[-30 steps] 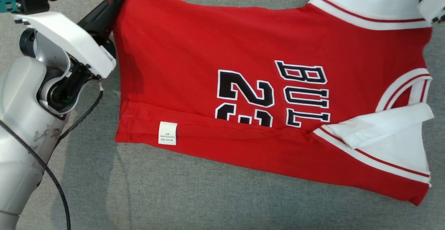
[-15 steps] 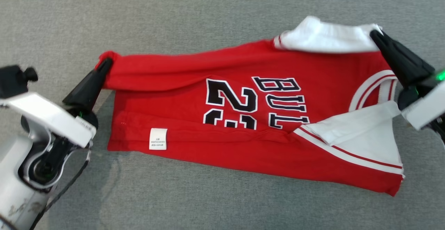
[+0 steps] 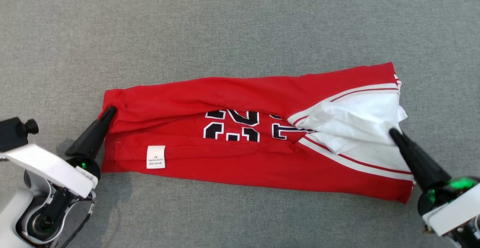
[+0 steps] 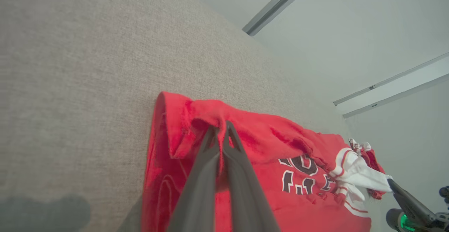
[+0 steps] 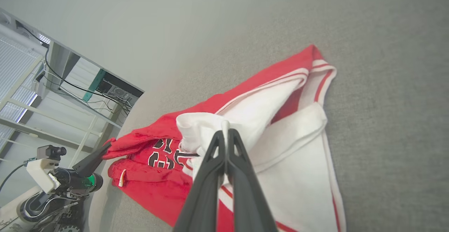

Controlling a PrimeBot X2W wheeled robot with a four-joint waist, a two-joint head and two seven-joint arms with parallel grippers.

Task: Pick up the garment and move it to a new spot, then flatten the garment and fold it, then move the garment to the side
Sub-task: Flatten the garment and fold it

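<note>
Garment (image 3: 240, 165) lies on the grey fabric surface (image 3: 240, 23) as a long red strip, its upper half doubled over toward the robot and the numbers half covered. Left gripper (image 3: 111, 110) is pinched tight on the red hem corner. Right gripper (image 3: 392, 131) is pinched tight on a wad of white sleeve cloth.

Risk: the fold looks skewed and lumpy at the sleeve end, so letting go here would likely leave it crooked and bunched. Both pinches are thin, right at the fingertips; a hard outward tug could slip the cloth free.

Surface is flat, coarse, probably grippy, so dragging may ruck the bottom layer. Pale walls around; a rack with cables (image 5: 105, 88) stands off to one side.
</note>
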